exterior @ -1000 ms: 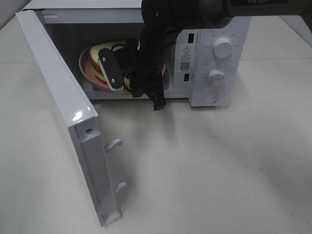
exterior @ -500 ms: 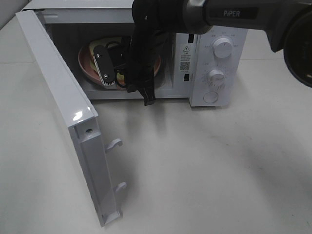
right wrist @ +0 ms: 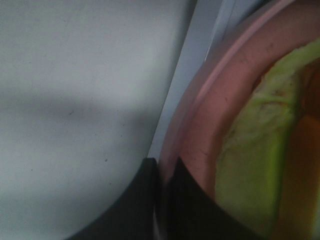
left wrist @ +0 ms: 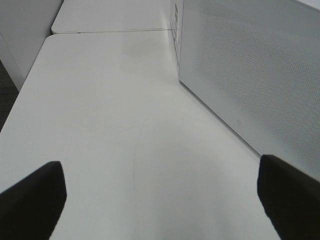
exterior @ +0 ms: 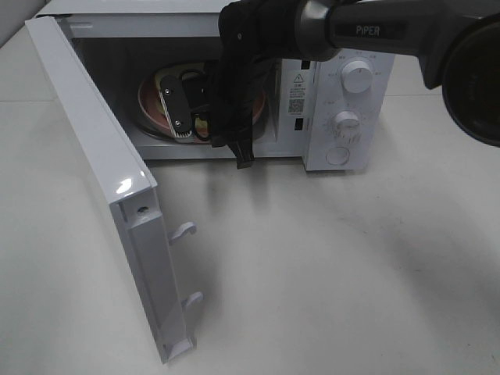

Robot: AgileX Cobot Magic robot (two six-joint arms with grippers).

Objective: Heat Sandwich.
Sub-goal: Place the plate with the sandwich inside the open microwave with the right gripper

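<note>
A: Any text readable?
B: "PiPER" on the right arm. The microwave sticker is too small to read.
A: Grippers?
B: Right gripper is pinched narrow on the pink plate rim. The sandwich sits on the plate just past its fingertips, clear only in the wrist view. Left gripper is spread wide over the table, out of the high view.

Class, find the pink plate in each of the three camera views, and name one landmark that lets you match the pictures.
Exterior high: pink plate inside the open microwave, partly behind the right arm.
Left wrist: not in it; only the table and the microwave's open door.
Right wrist: its rim, close up, pinched by the right gripper.
Shared landmark: the microwave, in the exterior and left wrist views.
</note>
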